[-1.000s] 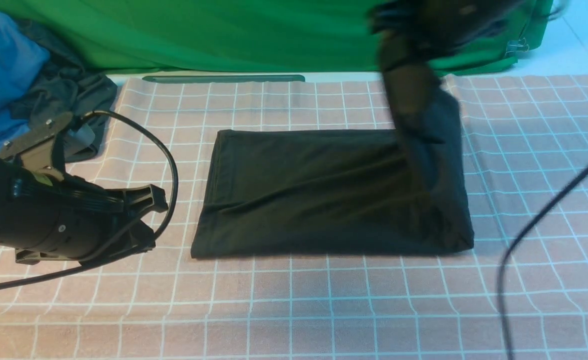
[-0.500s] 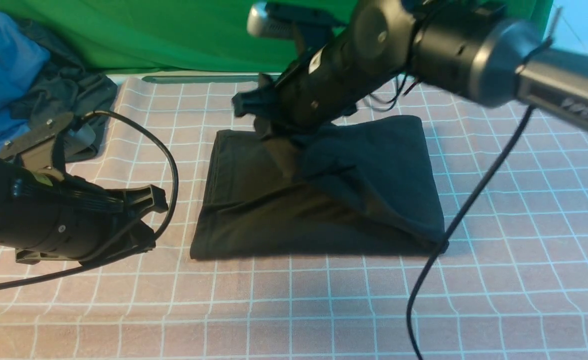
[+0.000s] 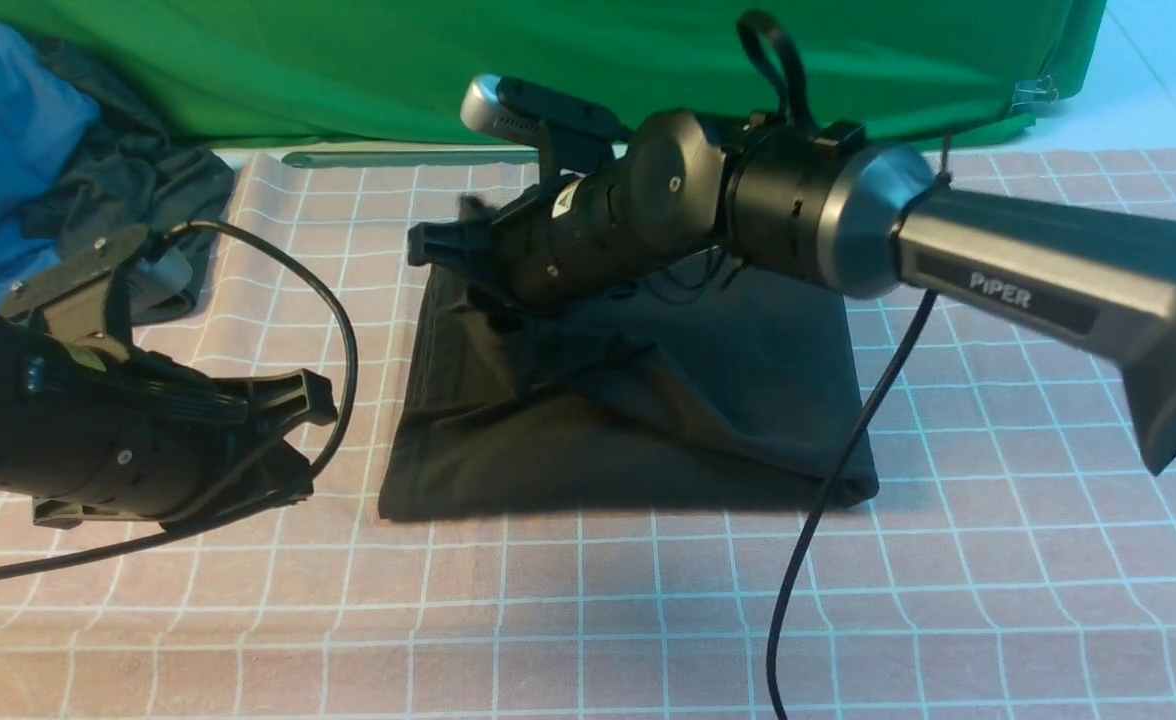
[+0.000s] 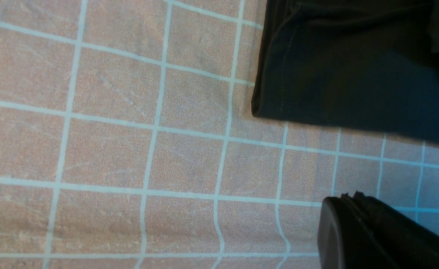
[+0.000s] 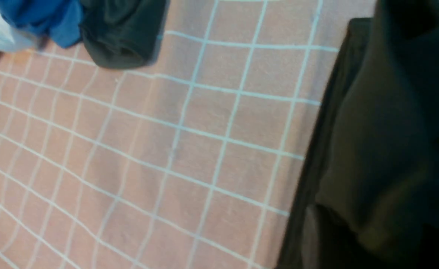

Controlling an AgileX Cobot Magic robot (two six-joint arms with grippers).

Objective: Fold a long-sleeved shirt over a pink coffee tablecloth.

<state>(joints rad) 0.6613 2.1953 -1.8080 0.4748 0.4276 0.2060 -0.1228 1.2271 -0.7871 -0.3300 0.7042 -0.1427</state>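
The black long-sleeved shirt (image 3: 648, 400) lies folded in a rough rectangle on the pink coffee tablecloth (image 3: 648, 600), with its right part lifted and draped leftward over the rest. My right gripper (image 3: 433, 245) reaches across to the shirt's far left corner. Dark cloth (image 5: 372, 130) fills the right wrist view around the jaws, so neither their state nor any hold can be made out. My left gripper (image 3: 318, 400) hovers left of the shirt, shut on nothing. In the left wrist view its closed tips (image 4: 350, 198) sit over the tablecloth (image 4: 130, 149) near the shirt's corner (image 4: 354, 74).
A blue garment (image 3: 8, 130) and a smaller dark grey garment (image 3: 138, 180) are piled at the far left. The green backdrop (image 3: 448, 70) hangs behind. My right arm's cable (image 3: 828, 480) dangles over the shirt's near right corner, and the left arm's cable (image 3: 343, 330) loops beside the shirt.
My right arm has swept from the shirt's right side across to its far left corner, carrying the right part of the shirt over with it. The left arm has not moved.
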